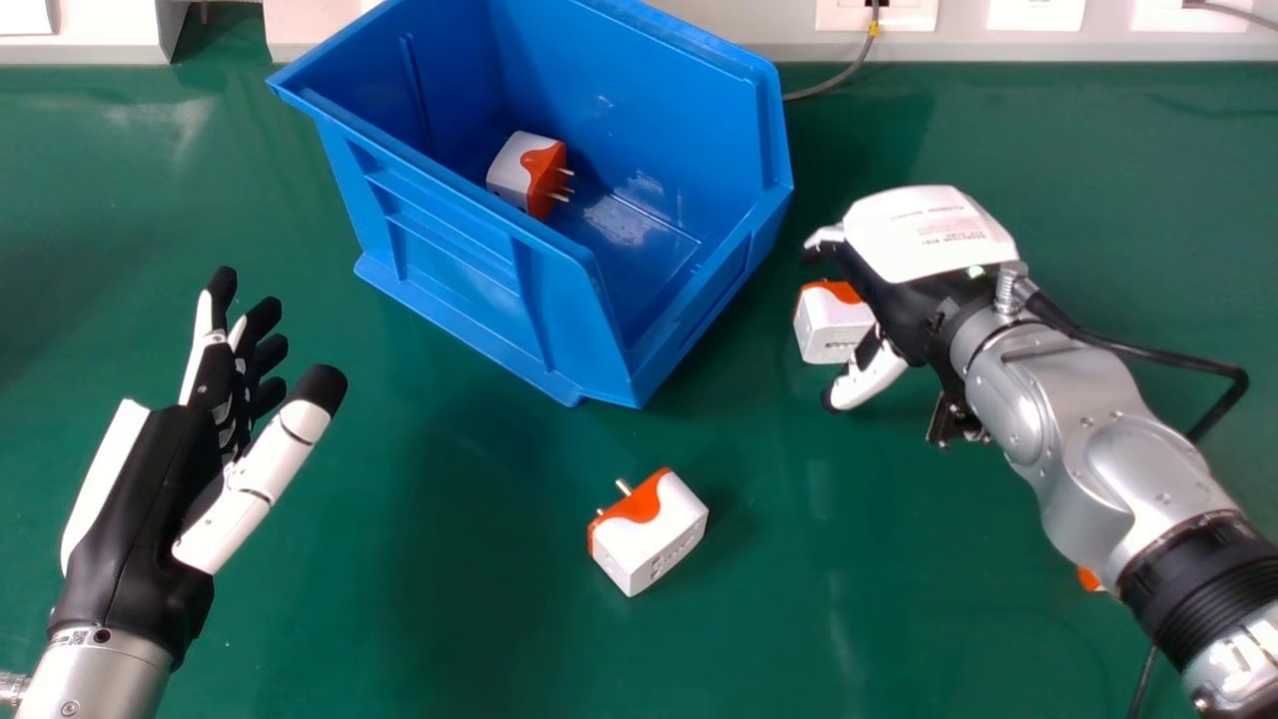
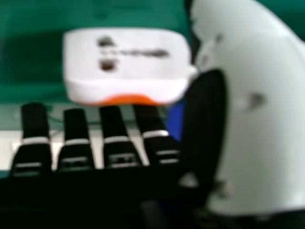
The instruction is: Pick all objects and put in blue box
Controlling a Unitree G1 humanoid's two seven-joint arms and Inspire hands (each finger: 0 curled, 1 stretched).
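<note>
"What does the head view give you?"

"A blue box [image 1: 454, 235] on the green table [image 1: 399, 619], with one white-and-orange plug [image 1: 511, 172] inside, its prongs towards the view's right. A second plug [image 1: 649, 536] lies on the table in front of the box. A third plug [image 1: 831, 325] sits just to the right of the box, and the right hand [image 1: 899, 305] is over part of it."

"And the orange bit [image 1: 1088, 579] by the right forearm?"

"Partly hidden, so I can't tell what it is. The left hand [image 1: 135, 509] is at the view's left, palm free, fingers relaxed."

"Any writing?"

"The white label [image 1: 929, 232] on the back of the right hand has lines of small print, some reddish (rather like a parcel sticker), and there's a tiny printed square [image 1: 77, 637] on the left wrist."

"Now the right hand view?"

"The third plug is beyond the fingertips, its orange edge facing them, its white face carrying dark marks [image 2: 133, 52]. Whether those are print or slots, I can't tell. The fingers are straight, so the hand is unclenched. The thumb is right beside the plug; whether it touches, I can't say."
</note>
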